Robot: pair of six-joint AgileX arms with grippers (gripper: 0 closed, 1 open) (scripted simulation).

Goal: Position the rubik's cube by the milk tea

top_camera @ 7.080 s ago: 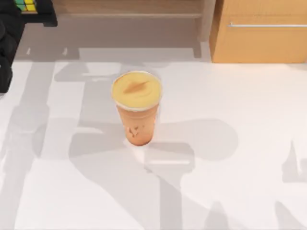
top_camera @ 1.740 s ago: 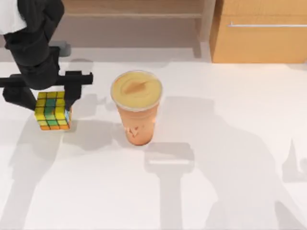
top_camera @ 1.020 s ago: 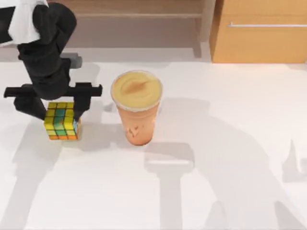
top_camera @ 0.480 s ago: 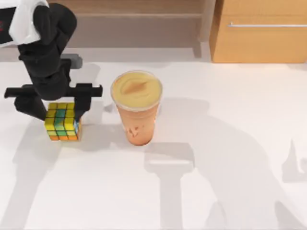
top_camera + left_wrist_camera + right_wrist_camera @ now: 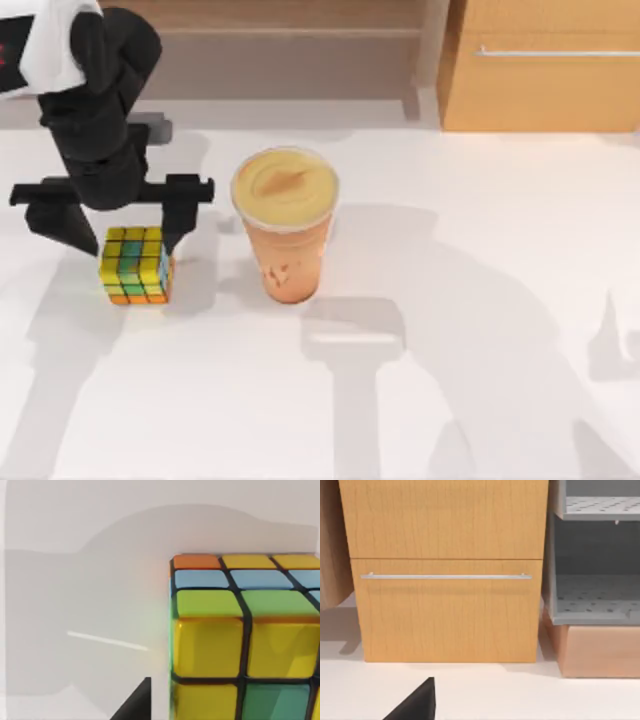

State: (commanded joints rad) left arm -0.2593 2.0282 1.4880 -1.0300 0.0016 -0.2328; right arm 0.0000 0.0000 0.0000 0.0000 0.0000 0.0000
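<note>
The rubik's cube rests on the white table, left of the milk tea, with a gap of about one cube width between them. Its top face shows yellow, green and teal stickers. My left gripper hangs just over the cube, open, one black finger on each side and slightly apart from it. In the left wrist view the cube looms close, with one dark fingertip beside it. The milk tea is a tall cup of orange-tan drink with a pale yellow lid.
A wooden cabinet with a drawer handle stands at the back right, and a low wooden shelf runs along the back. The right wrist view faces that cabinet and grey shelving, with a dark part of my right gripper at its edge.
My left gripper carried the cube from the far left towards the cup and lowered it. Since half a second ago the fingers have spread and the cube has settled on the table.
</note>
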